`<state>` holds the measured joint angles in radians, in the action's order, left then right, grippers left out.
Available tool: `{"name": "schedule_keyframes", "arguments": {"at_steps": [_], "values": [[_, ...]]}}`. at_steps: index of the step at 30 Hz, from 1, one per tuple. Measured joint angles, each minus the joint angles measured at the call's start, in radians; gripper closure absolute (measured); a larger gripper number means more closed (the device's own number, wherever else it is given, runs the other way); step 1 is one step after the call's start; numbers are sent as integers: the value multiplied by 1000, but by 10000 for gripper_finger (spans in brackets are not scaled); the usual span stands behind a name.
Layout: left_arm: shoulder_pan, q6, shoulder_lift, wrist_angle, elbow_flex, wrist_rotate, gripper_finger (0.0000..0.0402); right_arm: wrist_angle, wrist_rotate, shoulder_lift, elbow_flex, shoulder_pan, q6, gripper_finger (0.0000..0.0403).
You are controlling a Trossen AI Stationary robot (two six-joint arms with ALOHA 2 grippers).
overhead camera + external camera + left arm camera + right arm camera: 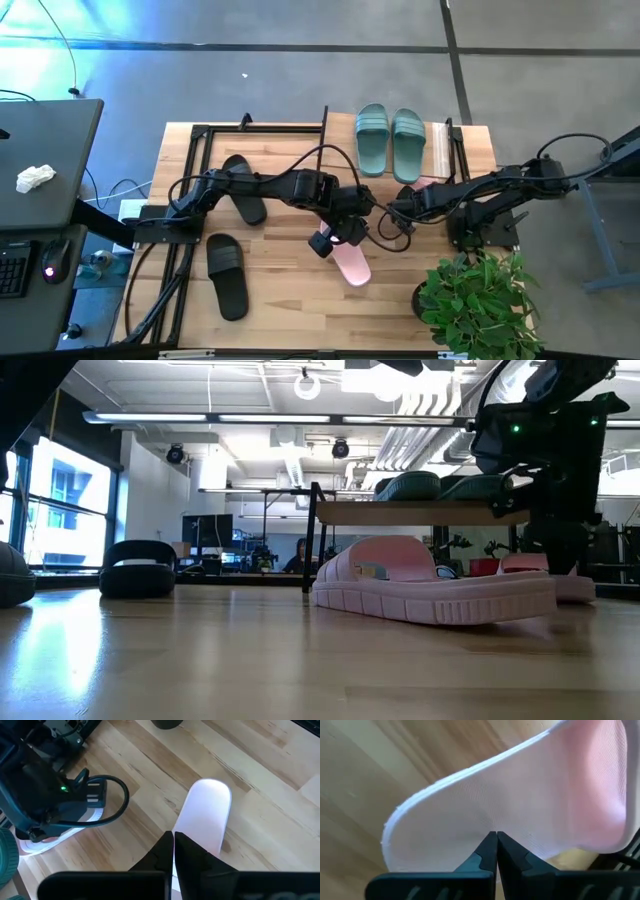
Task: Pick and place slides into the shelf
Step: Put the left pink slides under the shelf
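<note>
1. Surface: butcher-block table [290,290] on a grey concrete floor; dark desk [45,160] w/ keyboard off the table's left side, potted plant [478,300] at the near right corner. Low view: open office behind, ceiling lights, windows at left.
2. Free room: bare wood along the front edge betw. the black slide [226,275] and the plant. 2nd black slide [243,190] lies further back, partly under the left arm.
3. Shelf [440,150] at the back right of the table; green slide pair [389,141] sits on its top board, side by side.
4. Pink slide [352,262] lies flat on the table near centre, in front of the shelf. 2nd pink slide [425,184] is by the shelf's front edge, mostly hidden under the right arm.
5. Left gripper [340,232]: fingers fully closed, holding nothing, right over the centre pink slide.
6. Right gripper [400,212]: fingers pressed together, nothing betw. them, close above the 2nd pink slide; contact unclear.
</note>
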<state>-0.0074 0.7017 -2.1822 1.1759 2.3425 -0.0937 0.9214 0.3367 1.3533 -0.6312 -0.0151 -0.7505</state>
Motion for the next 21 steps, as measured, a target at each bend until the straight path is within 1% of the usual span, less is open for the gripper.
{"name": "schedule_keyframes", "arguments": {"at_steps": [11,16,21], "values": [[0,-3,0,-7,0,0,396,-12,-36,0,5,37,169,403],[0,-3,0,-8,0,0,396,-30,-56,-5,45,67,175,403],[0,-2,0,-14,0,0,396,-22,-42,-4,45,67,144,403]]}}
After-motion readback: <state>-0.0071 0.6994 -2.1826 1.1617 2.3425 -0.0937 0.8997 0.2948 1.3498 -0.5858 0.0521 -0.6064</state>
